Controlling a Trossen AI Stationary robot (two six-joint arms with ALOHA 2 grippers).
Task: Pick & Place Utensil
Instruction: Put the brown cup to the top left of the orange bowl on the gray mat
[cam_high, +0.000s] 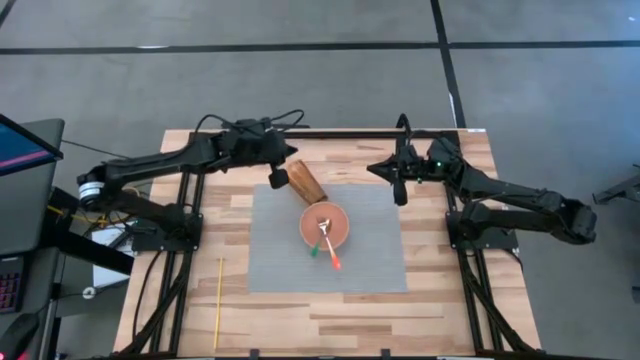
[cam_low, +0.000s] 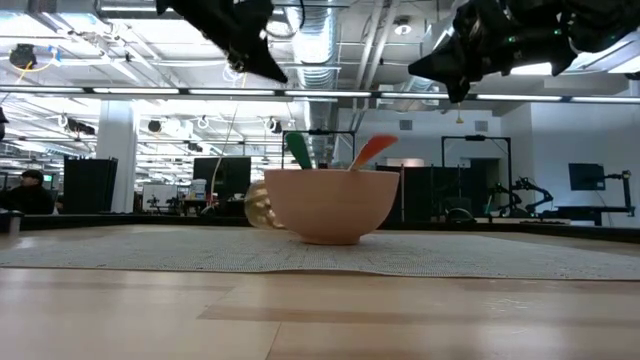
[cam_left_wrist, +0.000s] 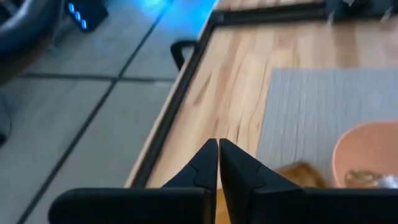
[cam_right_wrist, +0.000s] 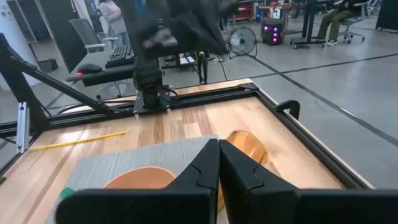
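Note:
A terracotta bowl (cam_high: 325, 226) stands on the grey mat (cam_high: 280, 260) and holds two utensils: one with a green handle (cam_high: 314, 252), one with an orange handle (cam_high: 333, 260). Both handles stick out over the bowl's rim (cam_low: 330, 172). A brown wooden cup (cam_high: 303, 183) lies on its side at the mat's far edge. My left gripper (cam_high: 277, 178) hovers shut beside the cup's far-left end, high above the table (cam_low: 262, 62). My right gripper (cam_high: 400, 190) hangs shut above the mat's far right corner, also raised (cam_low: 455, 90). Neither touches anything.
A thin yellow stick (cam_high: 218, 303) lies on the wooden table (cam_high: 430, 310) near the left front, off the mat. Black frame rails (cam_high: 185, 240) run along both table sides. The mat's near half is bare.

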